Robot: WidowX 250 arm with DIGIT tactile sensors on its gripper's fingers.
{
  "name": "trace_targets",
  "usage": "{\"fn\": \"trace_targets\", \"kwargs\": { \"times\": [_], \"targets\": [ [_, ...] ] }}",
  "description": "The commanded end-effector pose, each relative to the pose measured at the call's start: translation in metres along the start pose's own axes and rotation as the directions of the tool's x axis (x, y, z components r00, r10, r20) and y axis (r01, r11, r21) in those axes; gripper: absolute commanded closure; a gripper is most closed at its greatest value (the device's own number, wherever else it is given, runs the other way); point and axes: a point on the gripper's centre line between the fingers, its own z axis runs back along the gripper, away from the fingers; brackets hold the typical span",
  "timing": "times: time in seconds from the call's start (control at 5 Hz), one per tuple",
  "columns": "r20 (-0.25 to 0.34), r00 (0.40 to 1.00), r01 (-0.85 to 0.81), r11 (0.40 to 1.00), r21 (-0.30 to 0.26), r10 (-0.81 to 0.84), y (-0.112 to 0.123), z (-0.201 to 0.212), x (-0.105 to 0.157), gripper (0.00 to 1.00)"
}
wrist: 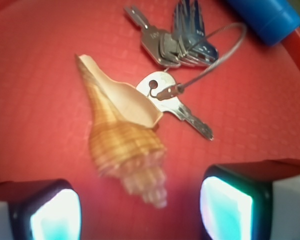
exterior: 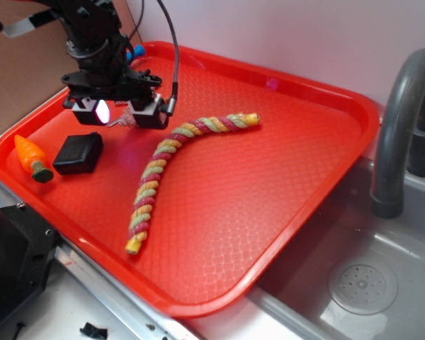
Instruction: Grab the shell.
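The shell (wrist: 122, 135) is tan-brown, ridged and spiral. It lies on the red tray (wrist: 35, 100) in the wrist view, long point toward the top and blunt spire toward the bottom. My gripper (wrist: 140, 212) is open, its two lit pads (wrist: 55, 212) either side of the spire tip and not touching it. In the exterior view the gripper (exterior: 120, 117) hovers low over the tray's far-left corner, and the shell beneath it is mostly hidden.
A bunch of keys (wrist: 175, 47) on a wire ring lies against the shell's right side, beside a blue object (wrist: 265, 17). On the tray (exterior: 304, 177) are an orange toy carrot (exterior: 32, 157), a black box (exterior: 78, 154) and a twisted multicoloured rope (exterior: 177, 163). A faucet (exterior: 400, 120) and sink (exterior: 382, 283) are at the right.
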Motion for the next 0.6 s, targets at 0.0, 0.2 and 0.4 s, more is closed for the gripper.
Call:
{"fn": "trace_targets", "kwargs": {
  "times": [0.0, 0.2, 0.4],
  "targets": [
    [0.008, 1.000, -0.016, 1.000, 0.011, 0.016, -0.0029, -0.0107, 0.0139, 0.00],
    [-0.008, 1.000, -0.009, 1.000, 0.021, 0.009, -0.0062, -0.0191, 0.0110, 1.00],
    [-0.009, 1.000, -0.008, 1.000, 0.019, 0.009, -0.0071, -0.0191, 0.0089, 1.00]
  ]
}}
